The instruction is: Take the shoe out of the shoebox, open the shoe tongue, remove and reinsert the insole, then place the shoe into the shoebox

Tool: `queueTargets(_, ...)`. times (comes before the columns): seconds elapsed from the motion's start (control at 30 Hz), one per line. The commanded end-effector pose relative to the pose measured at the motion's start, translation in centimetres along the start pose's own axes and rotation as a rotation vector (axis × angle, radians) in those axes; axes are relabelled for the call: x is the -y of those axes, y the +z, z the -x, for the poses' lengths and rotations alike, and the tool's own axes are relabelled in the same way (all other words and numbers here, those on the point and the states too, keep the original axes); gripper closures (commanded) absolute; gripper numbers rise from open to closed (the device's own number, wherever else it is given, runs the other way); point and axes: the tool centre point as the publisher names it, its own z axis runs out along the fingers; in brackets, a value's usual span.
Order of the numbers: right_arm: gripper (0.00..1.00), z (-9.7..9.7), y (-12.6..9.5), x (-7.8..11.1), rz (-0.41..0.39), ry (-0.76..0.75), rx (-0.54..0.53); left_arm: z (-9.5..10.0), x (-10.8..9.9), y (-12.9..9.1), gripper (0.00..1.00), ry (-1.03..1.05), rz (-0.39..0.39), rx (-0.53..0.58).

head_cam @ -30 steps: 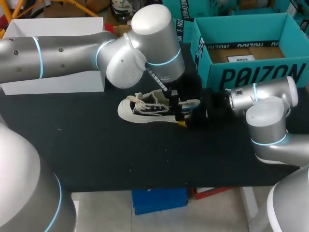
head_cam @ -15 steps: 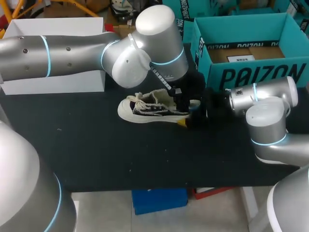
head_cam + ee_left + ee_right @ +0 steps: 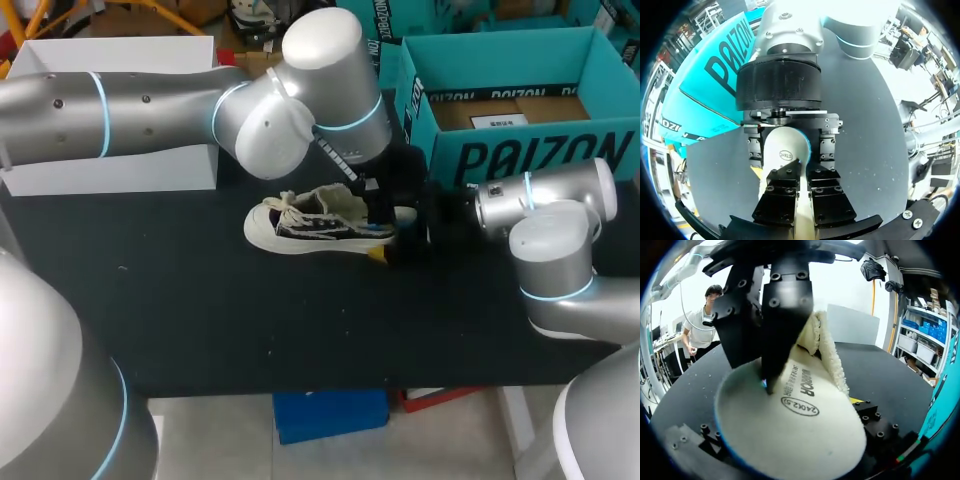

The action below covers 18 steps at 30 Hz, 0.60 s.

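My two arms meet over the shoe (image 3: 300, 225), which lies on its sole on the black table (image 3: 200, 320) at the middle of the head view, toe to the left of the frame and heel to the right.

The teal shoebox (image 3: 520, 150) stands open at the upper right, apart from the shoe, with brown card showing inside. A white box (image 3: 110, 170) sits at the upper left, half hidden by my left arm. That arm's big silver joint fills the upper middle of the frame and covers the table behind the shoe. The dark wrists of both arms crowd the heel, so little of it shows from above.

My left arm comes in from the left edge, bends at that joint and drops its left gripper (image 3: 380, 215) steeply into the shoe's mouth near the heel. Its jaws are all but closed, with only a thin slit between them. In the right wrist view their black tips rest on the cream insole (image 3: 800, 425), whose heel end is raised out of the shoe and sticks out over the heel.

My right arm comes in low from the right edge, its wrist level with the table. The right gripper (image 3: 395, 238) straddles the heel, one yellow tip showing at the shoe's near side. The left wrist view shows its jaws set wide, one against each side of the heel, holding the shoe.
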Motion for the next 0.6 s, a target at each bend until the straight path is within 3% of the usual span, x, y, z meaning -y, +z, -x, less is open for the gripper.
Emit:
queueTargets(0.03, 1.00, -0.1, 0.3, 0.0, -0.001, 0.001, 0.001, -0.3, -1.0, -1.3, 1.00, -0.006, -0.031, -0.006)
queueTargets(0.37, 1.00, -0.1, 0.3, 0.0, -0.001, 0.001, 0.001, -2.0, -0.6, -7.3, 1.00, -0.012, -0.133, -0.075)
queueTargets(0.6, 1.00, -0.1, 0.3, 0.0, -0.001, 0.001, 0.001, -3.1, 1.6, -14.0, 1.00, 0.015, -0.335, -0.149)
